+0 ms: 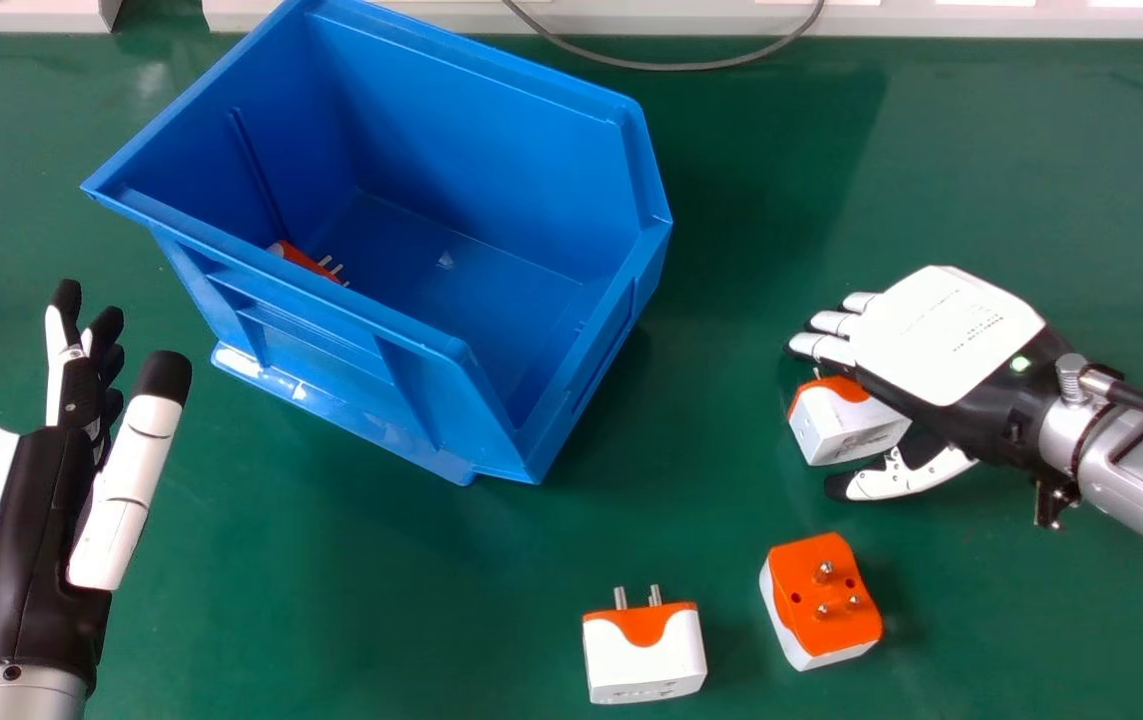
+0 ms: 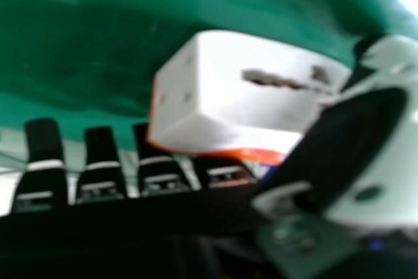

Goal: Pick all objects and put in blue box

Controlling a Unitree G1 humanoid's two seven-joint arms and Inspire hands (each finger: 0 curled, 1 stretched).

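Glossy green tabletop runs back to a white edging, where a grey cable loops down onto the green. Toward the far side, left of centre, sits a blue storage bin, set at an angle; an orange-topped plug adapter lies inside, by its near left wall, prongs showing.

Right of the bin, the right hand is spread wide, palm down, fingers extended and thumb apart. Between fingers and thumb is a white-and-orange plug adapter on the table; whether they touch it, I cannot tell.

Nearer are two more: a three-pin adapter, pins up, and, to its left, a white-fronted adapter with pins pointing away. The left hand is open at the near left.
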